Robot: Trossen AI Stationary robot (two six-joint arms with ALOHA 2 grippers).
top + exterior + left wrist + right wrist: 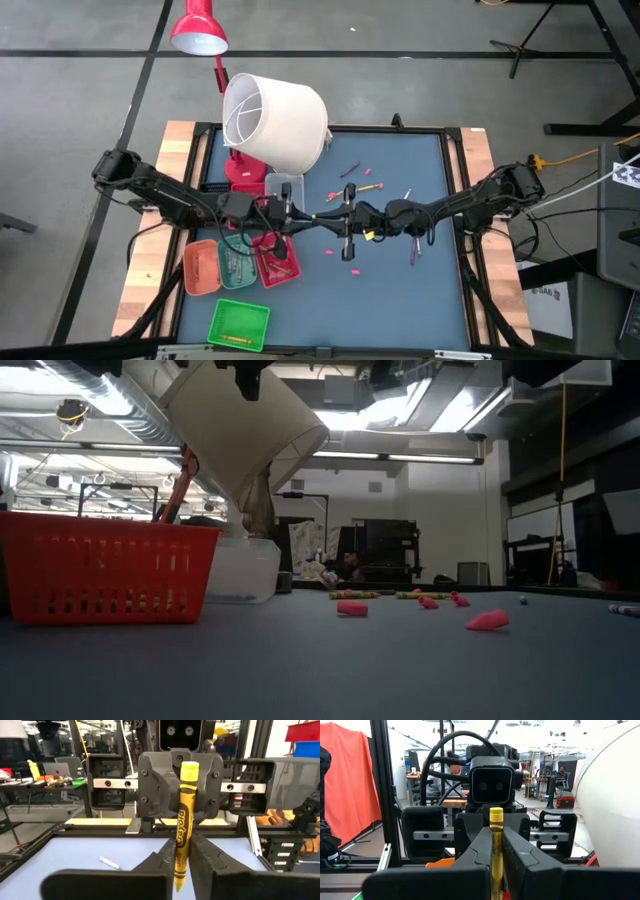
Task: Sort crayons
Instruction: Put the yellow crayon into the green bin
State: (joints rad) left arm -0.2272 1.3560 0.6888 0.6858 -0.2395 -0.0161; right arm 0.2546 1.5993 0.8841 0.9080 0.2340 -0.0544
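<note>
A yellow crayon [182,815] stands nearly upright in the air above the middle of the blue table, between my two grippers. They meet there head-on, both level. My left gripper [335,215] comes from the table's left and is shut on the crayon's lower part. My right gripper [364,214] comes from the right and is shut on the same crayon. More crayons [350,172] and small pink pieces [353,270] lie loose on the mat. My left gripper pinches the yellow crayon's lower part [179,862] between its two fingers, which lie level and across the crayon. The crayon's point hangs below the fingers, and it is clear of the table, slightly tilted. My right gripper pinches the crayon below its flat top end [496,845] between its two fingers. They come level from the table's right and lie across it. The top end [496,813] stands above the fingers.
A white lampshade [275,120] and a red lamp [198,30] stand at the far left. Orange [200,268], teal [237,270], red [277,264] and green [240,322] trays sit near left, a clear one [285,187] behind. A stray crayon [413,255] lies to the right.
</note>
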